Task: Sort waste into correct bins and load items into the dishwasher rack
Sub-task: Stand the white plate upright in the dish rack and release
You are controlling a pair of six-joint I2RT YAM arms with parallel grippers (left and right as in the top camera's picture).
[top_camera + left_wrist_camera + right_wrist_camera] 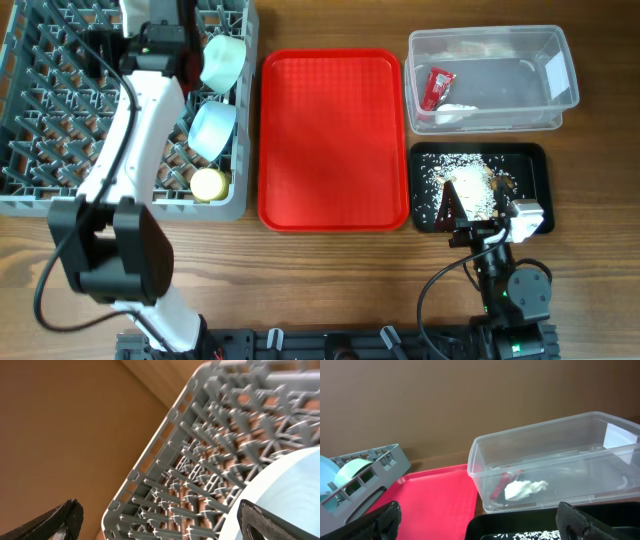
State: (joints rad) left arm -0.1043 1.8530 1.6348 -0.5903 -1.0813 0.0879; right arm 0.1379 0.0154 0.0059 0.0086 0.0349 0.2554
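Left pincer (pixel 160 521) is spread wide open with nothing in it, hanging over the far middle part of the dishwasher rack (pixel 40 120). Right pincer (pixel 480 522) is open and empty too, held up at the near edge of the black tray (pixel 535 165) and facing the clear tub (pixel 560 60).

So, biggest first: the grey rack takes up the whole left side of the tabletop (pixel 330 290). Right next to it the red serving tray (pixel 333 140) lies flat. Right of that, the clear tub sits at the far side, with the black tray just in front of it, almost touching.

In the rack's right-hand column two bowls lean on their sides between the pegs. A pale greenish bowl (pixel 222 60) is further back, just beside the left pincer, and a pale blue bowl (pixel 212 128) is closer in. The yellow cup (pixel 208 183) sits in the rack's near right corner. The left wrist view also has a big pale blue curved surface (pixel 285 490) right by one finger. Plate or bowl, can't tell which.

Waste: the red foil wrapper (pixel 438 87) and the crumpled white scrap (pixel 455 113) are both in the tub at its left end, scrap just in front of the wrapper. The crumbs (pixel 465 178) are scattered in the black tray, mostly left and middle, with a thicker beige pile in the centre.
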